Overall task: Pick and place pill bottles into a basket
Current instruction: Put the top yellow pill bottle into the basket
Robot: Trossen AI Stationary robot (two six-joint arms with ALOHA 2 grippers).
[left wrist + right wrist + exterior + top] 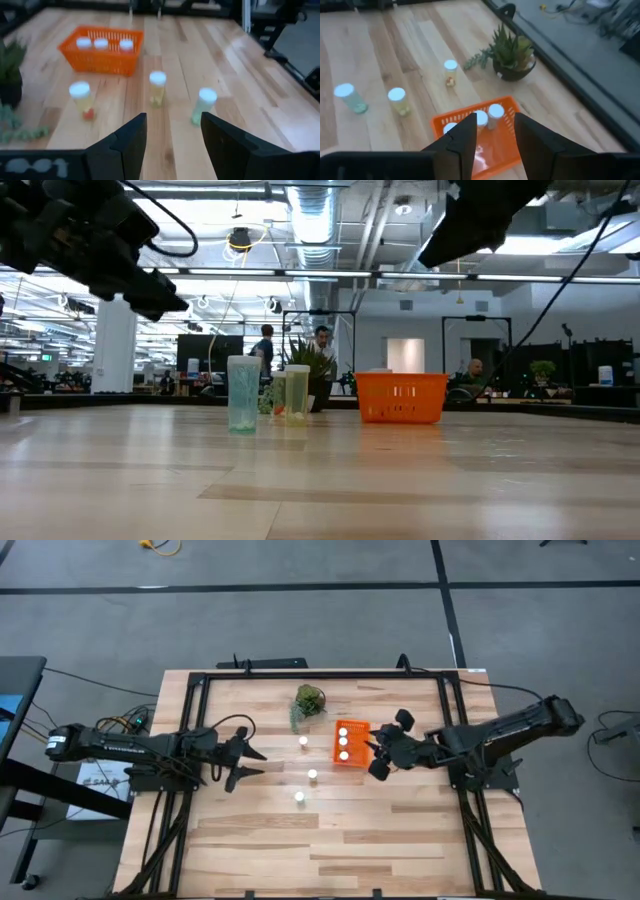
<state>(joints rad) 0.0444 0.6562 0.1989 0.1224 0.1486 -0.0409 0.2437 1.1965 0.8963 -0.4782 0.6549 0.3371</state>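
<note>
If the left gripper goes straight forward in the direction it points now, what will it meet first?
Probably the middle pill bottle. In the left wrist view it stands almost in line with the gap between the open fingers of the left gripper. The basket lies farther behind it. Depth is hard to judge, so the line may pass slightly beside the bottle.

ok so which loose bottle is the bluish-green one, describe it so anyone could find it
Start at the orange basket mid-table. Three bottles stand on the wood toward the left arm; take the one farthest from the plant, the bottle. Its contents look pale blue-green, while its two neighbours look yellowish.
</note>
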